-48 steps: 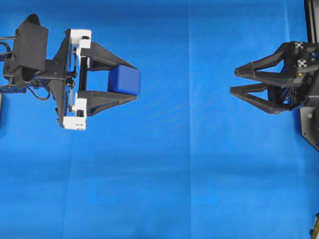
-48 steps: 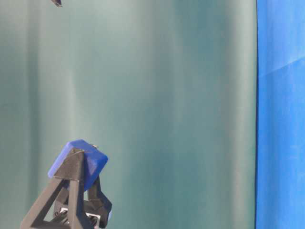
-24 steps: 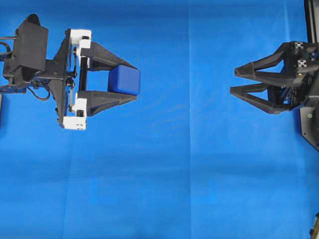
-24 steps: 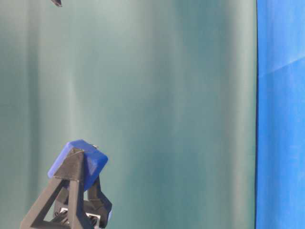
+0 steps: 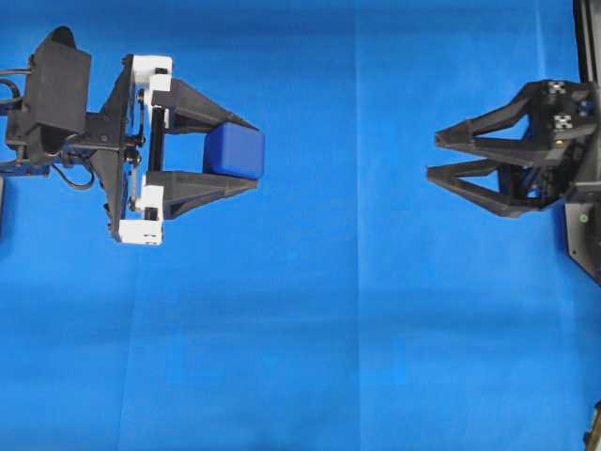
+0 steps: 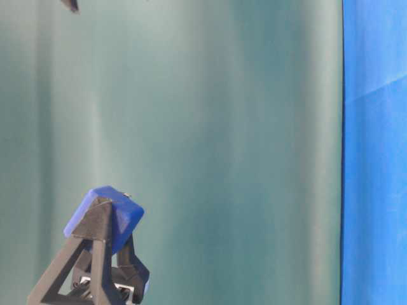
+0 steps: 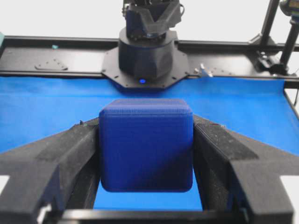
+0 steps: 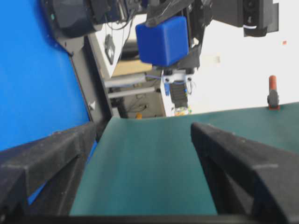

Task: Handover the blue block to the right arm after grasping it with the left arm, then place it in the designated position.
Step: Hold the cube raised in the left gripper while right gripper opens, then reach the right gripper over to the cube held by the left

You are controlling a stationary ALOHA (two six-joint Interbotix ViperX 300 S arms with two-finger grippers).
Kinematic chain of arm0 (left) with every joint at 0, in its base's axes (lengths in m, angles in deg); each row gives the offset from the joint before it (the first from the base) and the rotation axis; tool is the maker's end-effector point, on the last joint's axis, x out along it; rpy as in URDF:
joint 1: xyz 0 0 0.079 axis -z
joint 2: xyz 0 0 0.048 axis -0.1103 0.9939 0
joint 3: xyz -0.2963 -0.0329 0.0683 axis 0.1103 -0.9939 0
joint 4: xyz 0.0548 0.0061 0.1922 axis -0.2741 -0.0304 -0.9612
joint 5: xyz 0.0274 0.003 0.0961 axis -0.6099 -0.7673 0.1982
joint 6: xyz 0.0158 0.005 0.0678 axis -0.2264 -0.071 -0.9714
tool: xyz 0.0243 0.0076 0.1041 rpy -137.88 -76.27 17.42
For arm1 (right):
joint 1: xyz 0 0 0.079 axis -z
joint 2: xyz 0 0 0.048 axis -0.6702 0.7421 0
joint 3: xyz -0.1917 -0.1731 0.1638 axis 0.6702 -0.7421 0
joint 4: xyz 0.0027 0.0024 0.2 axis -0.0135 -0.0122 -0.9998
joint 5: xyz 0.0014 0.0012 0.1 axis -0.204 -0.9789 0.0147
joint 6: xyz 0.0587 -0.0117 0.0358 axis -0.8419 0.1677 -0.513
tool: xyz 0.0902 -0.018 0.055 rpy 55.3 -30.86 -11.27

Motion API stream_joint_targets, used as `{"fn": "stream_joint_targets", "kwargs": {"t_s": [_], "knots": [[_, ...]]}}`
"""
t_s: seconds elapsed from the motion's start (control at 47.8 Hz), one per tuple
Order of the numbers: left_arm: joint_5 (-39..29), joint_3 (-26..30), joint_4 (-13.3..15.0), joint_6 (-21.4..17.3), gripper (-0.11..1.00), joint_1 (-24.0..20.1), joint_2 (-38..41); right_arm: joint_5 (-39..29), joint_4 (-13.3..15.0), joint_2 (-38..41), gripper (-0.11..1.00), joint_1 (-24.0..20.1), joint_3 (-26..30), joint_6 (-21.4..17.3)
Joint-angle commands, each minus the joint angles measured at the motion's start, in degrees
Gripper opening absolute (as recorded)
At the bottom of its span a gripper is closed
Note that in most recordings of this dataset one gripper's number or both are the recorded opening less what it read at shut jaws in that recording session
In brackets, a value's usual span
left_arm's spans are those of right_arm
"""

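The left pincer (image 5: 246,152) grips the blue block (image 5: 234,151), while the right pincer (image 5: 434,156) gapes open, well apart on the right.

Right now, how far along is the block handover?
Done: the left gripper holds the blue block between its fingers, lifted. In hand: the right gripper faces it, open, a clear gap away. Left: closing that gap, the transfer, then placing.
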Motion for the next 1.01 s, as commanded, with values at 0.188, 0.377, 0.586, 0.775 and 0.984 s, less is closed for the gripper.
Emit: {"fn": "stream_joint_targets", "kwargs": {"t_s": [0.188, 0.377, 0.586, 0.775, 0.984], "knots": [[0.6, 0.8, 0.1, 0.5, 0.49, -0.1, -1.0, 4.0, 0.1, 9.1, 0.96, -0.1, 6.9, -0.1], [0.6, 0.8, 0.1, 0.6, 0.49, -0.1, -1.0, 6.0, 0.1, 16.1, 0.96, -0.1, 12.7, 0.0], [0.6, 0.8, 0.1, 0.7, 0.49, 0.0, -1.0, 6.7, 0.1, 23.3, 0.96, -0.1, 18.8, 0.0], [0.6, 0.7, 0.1, 0.7, 0.49, 0.0, -1.1, 6.4, 0.1, 27.9, 0.96, -0.1, 22.9, 0.0], [0.6, 0.7, 0.1, 0.7, 0.49, 0.0, -1.1, 5.4, 0.1, 31.7, 0.96, -0.1, 27.2, 0.0]]}}
